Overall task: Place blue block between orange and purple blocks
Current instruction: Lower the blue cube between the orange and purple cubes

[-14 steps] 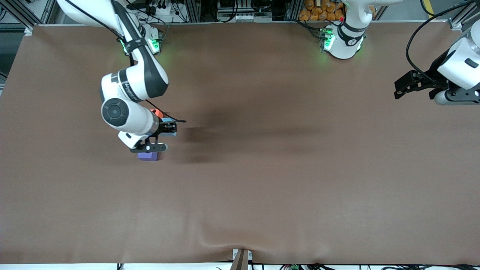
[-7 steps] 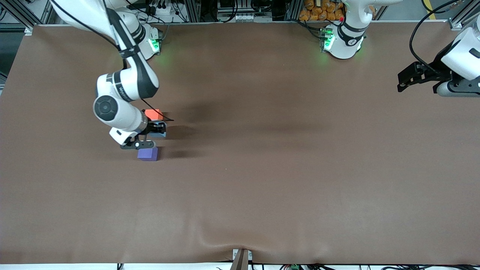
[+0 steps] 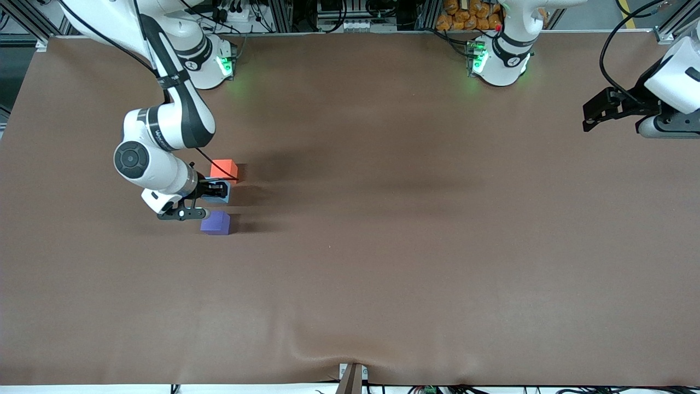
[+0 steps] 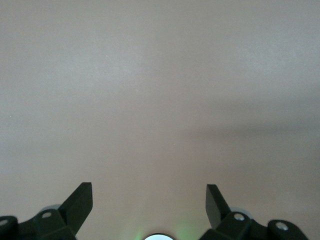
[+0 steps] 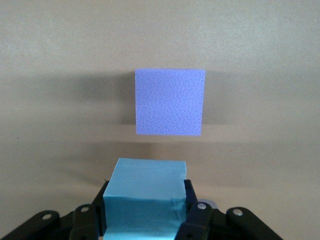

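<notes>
Right gripper (image 3: pixel 217 191) clamps the matte sky-blue block (image 5: pixel 145 200) (plain-faced) over the gap between orange (image 3: pixel 224 168) and purple (image 5: pixel 170 101) blocks, left of frame; left gripper (image 4: pixel 149 200) waits agape.

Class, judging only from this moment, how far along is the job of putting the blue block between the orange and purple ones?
Done: the blue block is picked up, clamped in the shut right pincer. In hand: it is held above the table, over the gap between the orange block and the purple block. Left: lower it into the gap, release and withdraw. The left pincer waits open over bare table at its own end.
</notes>
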